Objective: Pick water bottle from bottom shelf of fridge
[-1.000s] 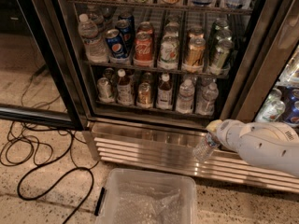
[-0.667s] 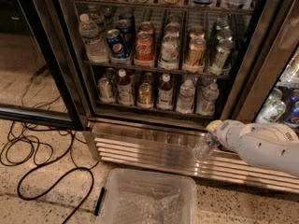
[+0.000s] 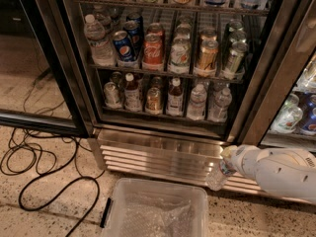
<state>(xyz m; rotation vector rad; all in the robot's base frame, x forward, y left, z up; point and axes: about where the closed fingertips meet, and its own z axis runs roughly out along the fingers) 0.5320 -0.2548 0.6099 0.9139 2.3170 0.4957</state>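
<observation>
My gripper was low at the right of the scene, in front of the fridge's ribbed steel base grille. Its jaws were clenched on the water bottle, gripping it near the upper end. The bottle hung tilted below my jaws, its base down and to the left. It was clear of the floor and well below the bottom shelf, outside the fridge.

By my judgement the pick itself was made, and the step in hand was carrying the bottle away. To do that well I needed to keep the grip firm, since a hold so near the top lets a bottle swing. I also needed to move slowly and keep its base off the grille and off the rim of the clear plastic bin just below.

The bottle was small, clear plastic with colourless contents and a pale band around it. Its cap was hidden by my jaws.

Behind, the bottom shelf held two more clear bottles at the right and dark-liquid bottles with white caps. The rack above carried drink cans. Black cables looped over the speckled floor at the left.
</observation>
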